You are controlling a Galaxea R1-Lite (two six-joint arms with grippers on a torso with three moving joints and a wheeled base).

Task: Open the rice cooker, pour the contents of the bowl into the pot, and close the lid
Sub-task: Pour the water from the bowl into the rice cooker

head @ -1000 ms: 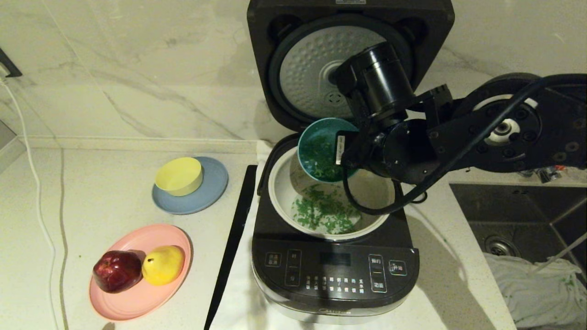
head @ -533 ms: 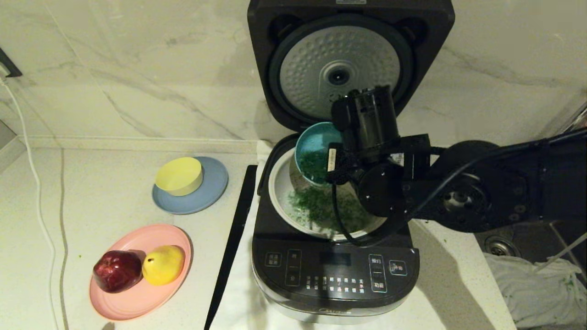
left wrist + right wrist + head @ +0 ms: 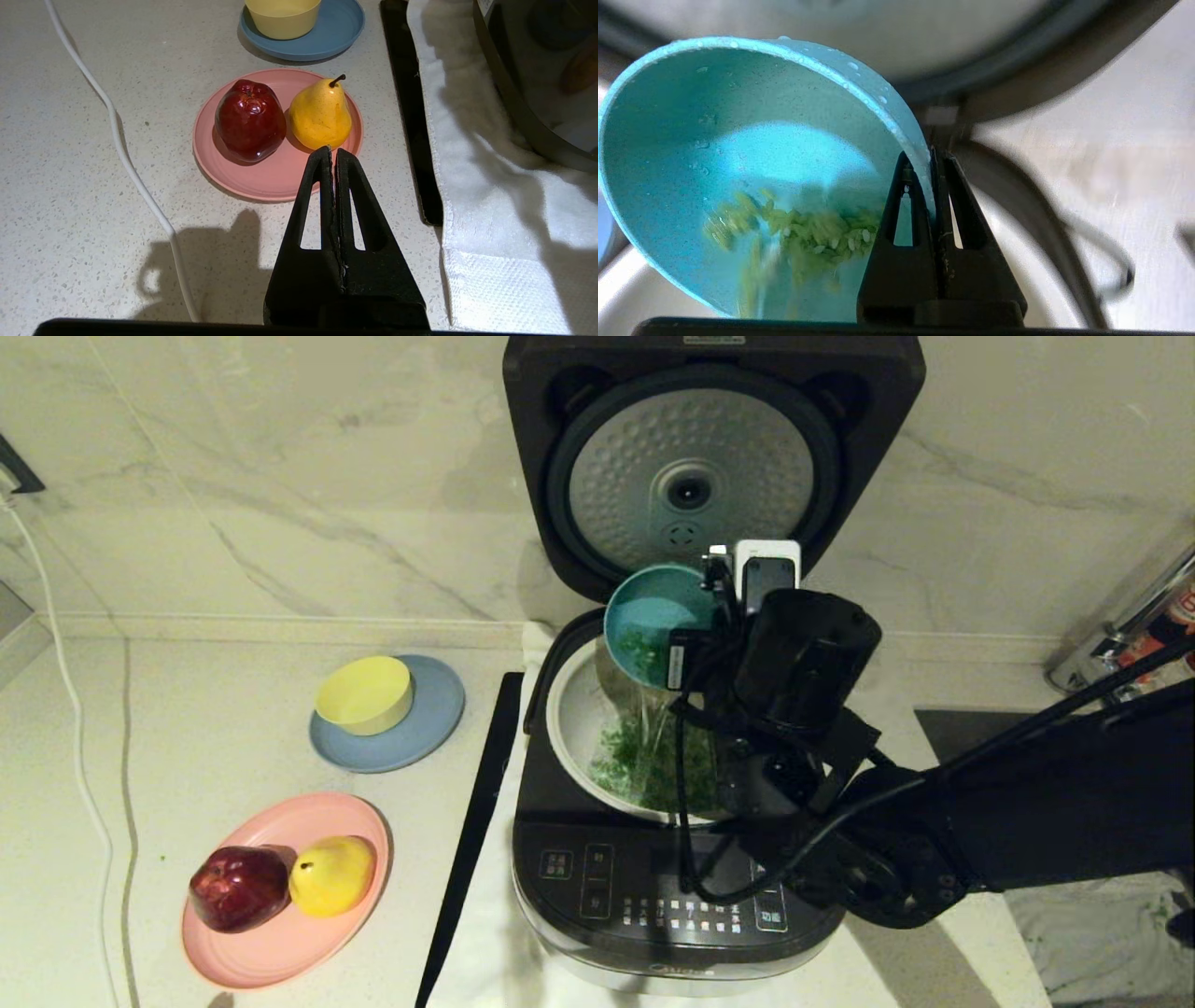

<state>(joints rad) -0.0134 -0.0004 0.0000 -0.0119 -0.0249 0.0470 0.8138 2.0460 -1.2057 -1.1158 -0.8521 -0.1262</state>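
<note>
Right wrist view only: my right claw (image 3: 927, 161) pinches the wall of the bowl (image 3: 752, 158), one finger inside, one outside; green contents (image 3: 803, 233) sliding toward the low edge. Head view only: bowl tipped over the pot (image 3: 571, 728) inside the rice cooker (image 3: 672, 877), lid (image 3: 691, 467) upright, greens piled in the pot. Left wrist view only: my left claw (image 3: 333, 154) pressed together, hanging above the counter near one pink plate (image 3: 261, 177) carrying one apple (image 3: 250, 119), one pear (image 3: 320, 114). One yellow bowl (image 3: 364, 693) on one blue plate (image 3: 434, 723).
</note>
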